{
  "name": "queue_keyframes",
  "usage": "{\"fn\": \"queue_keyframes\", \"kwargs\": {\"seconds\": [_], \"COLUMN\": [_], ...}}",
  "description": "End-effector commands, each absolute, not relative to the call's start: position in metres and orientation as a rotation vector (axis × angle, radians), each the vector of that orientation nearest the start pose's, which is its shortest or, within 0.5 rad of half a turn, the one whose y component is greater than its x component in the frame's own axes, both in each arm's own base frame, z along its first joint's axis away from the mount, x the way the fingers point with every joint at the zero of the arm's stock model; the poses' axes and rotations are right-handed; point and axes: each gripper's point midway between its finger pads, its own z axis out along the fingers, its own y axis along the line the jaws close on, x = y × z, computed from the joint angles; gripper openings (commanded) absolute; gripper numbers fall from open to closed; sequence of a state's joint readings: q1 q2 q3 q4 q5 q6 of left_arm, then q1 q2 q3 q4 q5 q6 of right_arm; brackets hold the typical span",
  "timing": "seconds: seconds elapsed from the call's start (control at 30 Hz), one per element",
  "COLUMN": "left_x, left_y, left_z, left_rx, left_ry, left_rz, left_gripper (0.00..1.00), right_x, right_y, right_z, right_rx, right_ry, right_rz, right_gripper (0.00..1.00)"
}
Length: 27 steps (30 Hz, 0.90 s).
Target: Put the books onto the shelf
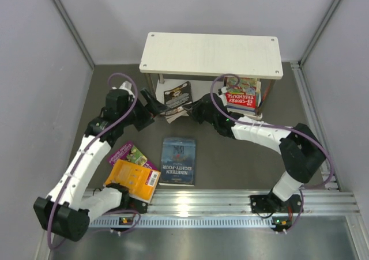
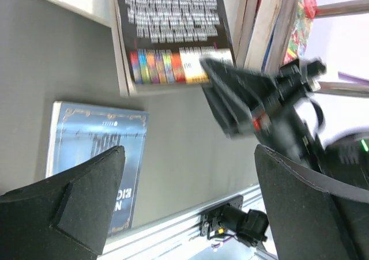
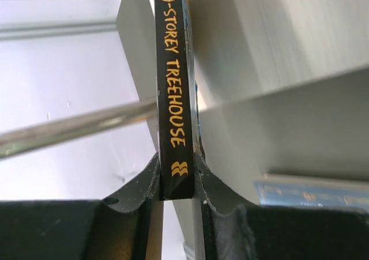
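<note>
- Nearest my bases, the orange book (image 1: 135, 179) lies flat on the table (image 1: 230, 156), partly over the purple-green book (image 1: 130, 153). The blue book (image 1: 179, 161) lies just beside them. None of the three is shelved yet.
- My left gripper (image 1: 151, 103) stands wide and holds nothing; its fingers (image 2: 75, 208) are spread with bare table between them.
- My right gripper (image 3: 176, 185) is pinched narrow on the spine of the black book (image 3: 174, 98). The book leans just in front of the shelf's left half, its back cover tilted up toward the overhead camera.
- Beyond, the shelf (image 1: 210, 52) has a stack of books (image 1: 242, 95) under its top board at the right end.
- The step in hand, as I judge it, is placing the black book — the grip is on my right side alone.
- The next move calls for easing the book in under the top board and keeping it from flopping open. My left arm should draw clear so the two wrists don't meet — they sit close together.
</note>
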State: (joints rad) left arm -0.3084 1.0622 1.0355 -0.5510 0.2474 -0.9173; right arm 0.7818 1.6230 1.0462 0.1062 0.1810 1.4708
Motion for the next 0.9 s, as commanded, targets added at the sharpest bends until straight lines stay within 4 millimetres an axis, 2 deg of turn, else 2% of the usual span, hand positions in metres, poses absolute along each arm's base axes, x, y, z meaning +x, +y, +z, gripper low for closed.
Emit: {"fn": "queue_keyframes", "kwargs": {"seconds": [0.0, 0.03, 0.07, 0.1, 0.13, 0.17, 0.2, 0.27, 0.33, 0.4, 0.47, 0.5, 0.53, 0.6, 0.67, 0.77, 0.8, 0.87], "left_x": [0.259, 0.248, 0.243, 0.236, 0.227, 0.221, 0.215, 0.202, 0.193, 0.186, 0.182, 0.180, 0.179, 0.176, 0.175, 0.175, 0.175, 0.176], "left_y": [-0.150, -0.145, -0.142, -0.139, -0.135, -0.134, -0.132, -0.128, -0.125, -0.123, -0.122, -0.122, -0.122, -0.121, -0.122, -0.124, -0.125, -0.125], "left_z": [0.255, 0.256, 0.255, 0.249, 0.250, 0.248, 0.243, 0.241, 0.238, 0.235, 0.232, 0.230, 0.229, 0.225, 0.221, 0.218, 0.218, 0.219], "left_rx": [-0.585, -0.593, -0.605, -0.615, -0.618, -0.628, -0.639, -0.645, -0.656, -0.655, -0.649, -0.647, -0.643, -0.641, -0.640, -0.635, -0.631, -0.625], "left_ry": [2.236, 2.242, 2.247, 2.263, 2.257, 2.264, 2.272, 2.274, 2.274, 2.280, 2.288, 2.295, 2.298, 2.308, 2.317, 2.323, 2.322, 2.321], "left_rz": [-0.860, -0.846, -0.837, -0.826, -0.824, -0.823, -0.817, -0.820, -0.819, -0.819, -0.819, -0.817, -0.817, -0.814, -0.819, -0.831, -0.833, -0.832], "left_gripper": [0.99, 0.99, 0.99, 0.99, 0.99, 0.99, 0.99, 0.99, 0.99, 0.99, 0.99, 0.98, 0.98, 0.98, 0.98, 0.98, 0.98, 0.98], "right_x": [0.371, 0.376, 0.380, 0.383, 0.387, 0.390, 0.394, 0.396, 0.396, 0.394, 0.394, 0.389, 0.385, 0.381, 0.379, 0.381, 0.384, 0.390], "right_y": [0.377, 0.386, 0.393, 0.397, 0.403, 0.408, 0.412, 0.419, 0.420, 0.416, 0.406, 0.396, 0.391, 0.376, 0.370, 0.368, 0.372, 0.381], "right_z": [0.212, 0.221, 0.206, 0.203, 0.211, 0.198, 0.202, 0.185, 0.180, 0.166, 0.161, 0.148, 0.156, 0.145, 0.146, 0.143, 0.148, 0.143], "right_rx": [0.884, 0.883, 0.892, 0.899, 0.902, 0.909, 0.910, 0.917, 0.936, 0.974, 1.019, 1.061, 1.077, 1.119, 1.126, 1.119, 1.111, 1.076], "right_ry": [1.949, 1.933, 1.966, 1.967, 1.954, 1.974, 1.968, 2.004, 2.006, 2.016, 1.998, 2.008, 1.985, 1.970, 1.958, 1.966, 1.958, 1.983], "right_rz": [1.200, 1.223, 1.195, 1.191, 1.204, 1.169, 1.179, 1.155, 1.139, 1.107, 1.080, 1.042, 1.051, 1.004, 0.992, 0.958, 0.970, 0.963], "right_gripper": [0.00, 0.00, 0.00, 0.00, 0.00, 0.00, 0.00, 0.00, 0.00, 0.00, 0.00, 0.00, 0.00, 0.00, 0.00, 0.00, 0.00, 0.00]}}
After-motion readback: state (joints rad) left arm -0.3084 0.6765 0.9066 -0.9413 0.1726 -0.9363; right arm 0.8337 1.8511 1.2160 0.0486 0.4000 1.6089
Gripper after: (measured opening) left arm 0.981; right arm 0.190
